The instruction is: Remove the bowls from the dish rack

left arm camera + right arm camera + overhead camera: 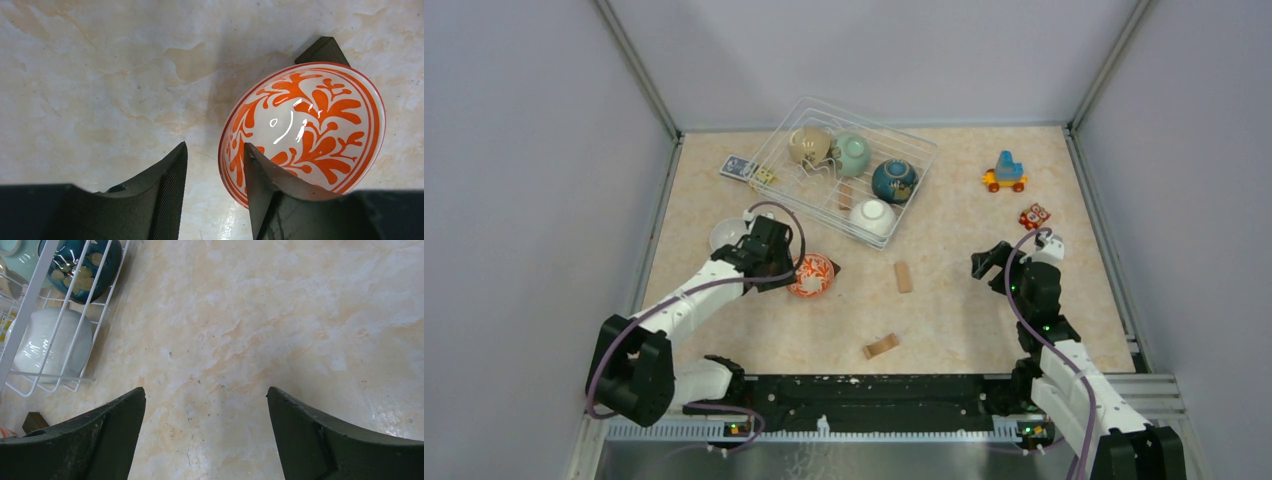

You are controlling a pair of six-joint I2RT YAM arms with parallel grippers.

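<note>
The wire dish rack (921, 148) at the back holds a beige bowl (808, 145), a mint green bowl (853, 154), a dark blue bowl (894, 180) and a white bowl (873, 217). On the table in front stands the orange-patterned bowl (812, 275), tilted. My left gripper (789, 268) is open and straddles its near rim (227, 150): one finger (265, 175) is inside the bowl and the other is outside, clear of it. Another white bowl (725, 235) sits partly hidden behind the left arm. My right gripper (994, 260) hangs open over bare table (206, 390), with the rack (30, 297) to its left.
A dark block (322, 50) lies under the orange bowl's far edge. Two wooden blocks (903, 276) (881, 346) lie mid-table. A colourful toy (1005, 174) and a small red object (1034, 215) are at the back right. A card (737, 167) and a yellow die (764, 176) lie left of the rack.
</note>
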